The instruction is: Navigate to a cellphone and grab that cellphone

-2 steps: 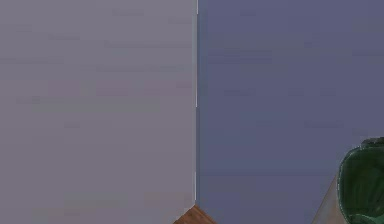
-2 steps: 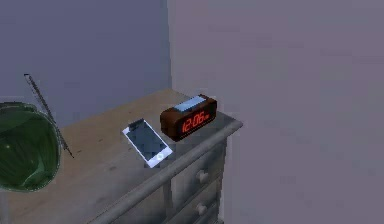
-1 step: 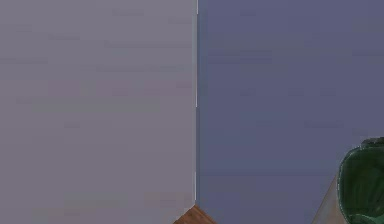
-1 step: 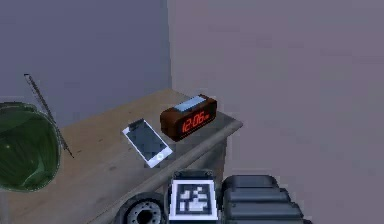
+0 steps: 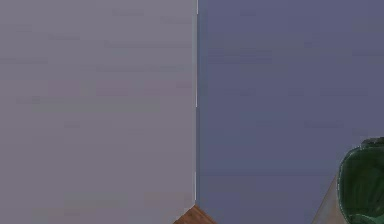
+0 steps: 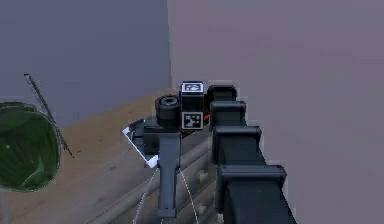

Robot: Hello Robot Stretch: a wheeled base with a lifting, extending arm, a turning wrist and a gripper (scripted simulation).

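Arm side view: the arm (image 6: 240,165) rises from the bottom edge, with two white marker squares (image 6: 192,105) at its far end. Left of them is the gripper (image 6: 166,195), a dark body with thin fingers (image 6: 150,200) running down toward the bottom edge. How the fingers stand cannot be told.

A flat, dark slab with a pale rim, fitting a cellphone (image 6: 138,143), lies on a wooden top (image 6: 95,150). It is just left of the gripper's body, and its right end is hidden behind that body. Whether the two touch cannot be told, nor whether the gripper holds anything.

A round green thing (image 6: 25,145) sits at the left edge, well apart from the cellphone, with a thin dark stem slanting beside it. A bluish wall (image 6: 90,50) and a paler one (image 6: 300,60) stand behind.

Forward view: two walls meet in a corner line, greyish on the left (image 5: 95,100) and bluer on the right (image 5: 290,90). A small wedge of wood (image 5: 195,215) shows at the bottom edge. A green thing (image 5: 365,185) sits in the lower right corner.
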